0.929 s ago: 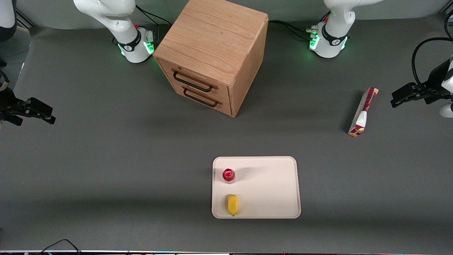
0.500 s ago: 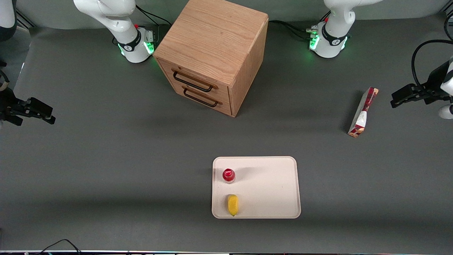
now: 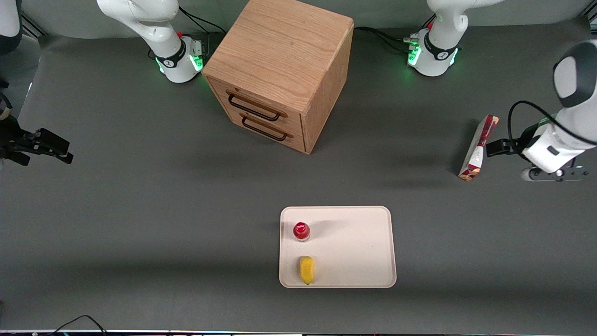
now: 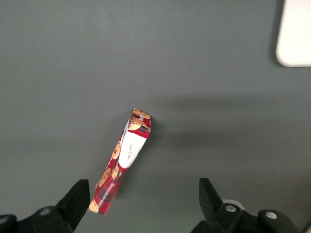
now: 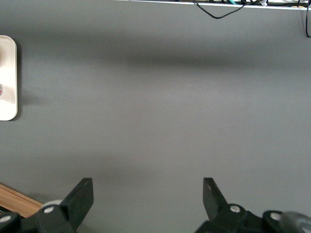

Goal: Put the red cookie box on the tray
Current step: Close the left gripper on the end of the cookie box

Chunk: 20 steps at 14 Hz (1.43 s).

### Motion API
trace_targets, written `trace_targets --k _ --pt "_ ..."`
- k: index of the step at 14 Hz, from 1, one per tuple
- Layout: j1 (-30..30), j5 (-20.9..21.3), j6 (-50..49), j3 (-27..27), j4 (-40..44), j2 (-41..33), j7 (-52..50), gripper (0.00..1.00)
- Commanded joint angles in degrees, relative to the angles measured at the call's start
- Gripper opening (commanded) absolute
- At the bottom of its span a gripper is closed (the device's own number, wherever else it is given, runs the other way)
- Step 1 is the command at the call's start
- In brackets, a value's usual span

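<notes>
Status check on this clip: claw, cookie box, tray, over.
Claw open, above the table beside the red cookie box, holding nothing. Box on the table at the working arm's end, not on the tray. Tray already holds a red-capped bottle and yellow item; bare room remains.

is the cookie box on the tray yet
No. The red cookie box lies on the table, apart from the tray; the open gripper hovers over it.

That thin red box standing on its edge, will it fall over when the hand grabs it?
Probably, if nudged: the box stands on a narrow edge. It looks like light, stiff cardboard, so it should lift easily without bending. The open hand hovers close above it, the tray nearer the camera.
</notes>
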Motion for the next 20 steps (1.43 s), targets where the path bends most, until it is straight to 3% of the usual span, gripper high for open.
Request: trace_targets --k 1,4,9,11,17,18,20 --pt "0.93 0.63 9.61 1.85 -11.86 -3.52 8.60 1.00" --pt "0.93 0.63 19.28 4.05 -21.01 -3.70 14.85 1.00" --pt "0.93 1.07 34.85 4.14 -34.03 -3.88 15.57 1.00" --pt "1.19 3.08 38.29 4.31 -36.24 -3.70 17.23 1.00" --pt "1.72 3.18 44.97 6.25 -39.49 -2.12 21.28 0.98" --pt "1.72 3.27 44.98 6.34 -39.50 -2.03 21.89 0.91" --pt "1.72 3.27 45.07 6.51 -39.50 -1.68 22.34 0.63"
